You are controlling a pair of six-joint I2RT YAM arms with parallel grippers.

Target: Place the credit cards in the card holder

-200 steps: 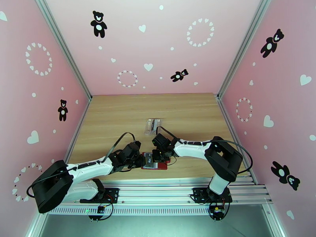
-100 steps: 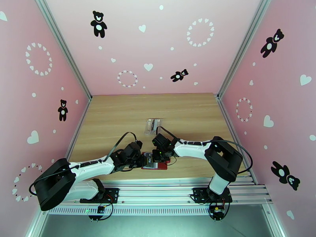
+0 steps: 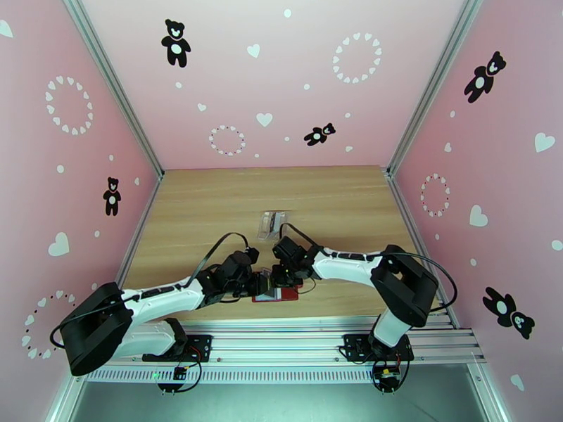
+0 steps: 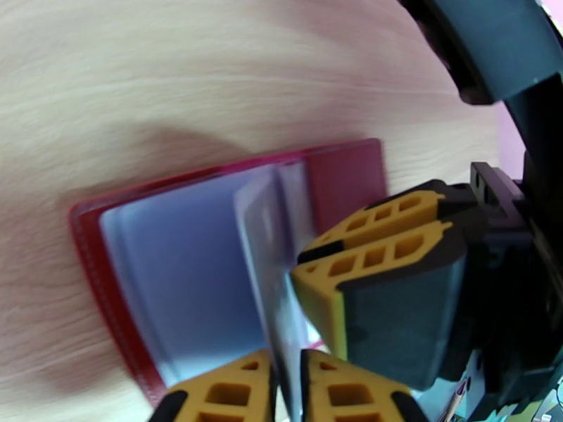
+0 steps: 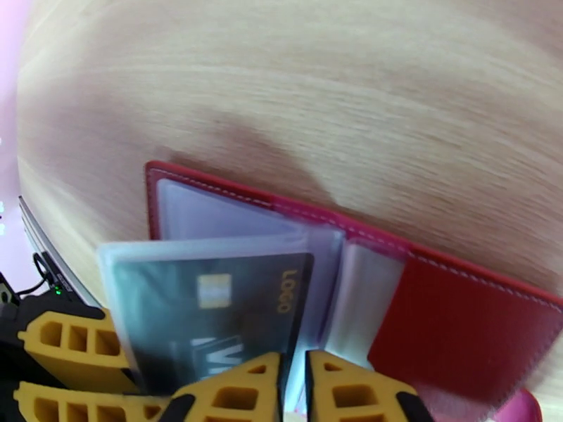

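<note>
The dark-red card holder [image 3: 283,295] lies open on the table near the front edge, its grey sleeves [image 4: 183,269] facing up. One sleeve stands raised with a dark credit card [image 5: 211,311] inside, gold chip and "LOGO" showing. My left gripper [image 4: 287,388] is shut on that sleeve's edge and comes in from the left [image 3: 258,281]. From the right [image 3: 280,277], my right gripper [image 5: 295,388] pinches the card's lower corner at the sleeve. The red cover [image 5: 457,325] stays flat.
A clear plastic tray [image 3: 271,224] with something dark in it sits mid-table, just behind both grippers. Pink walls enclose the wooden table [image 3: 197,205] on three sides. The aluminium rail [image 3: 281,332] runs along the front edge.
The left gripper has shifted slightly right, closer to the right gripper, and the sleeve with the card now stands more upright over the wallet. The wallet itself has barely moved.
</note>
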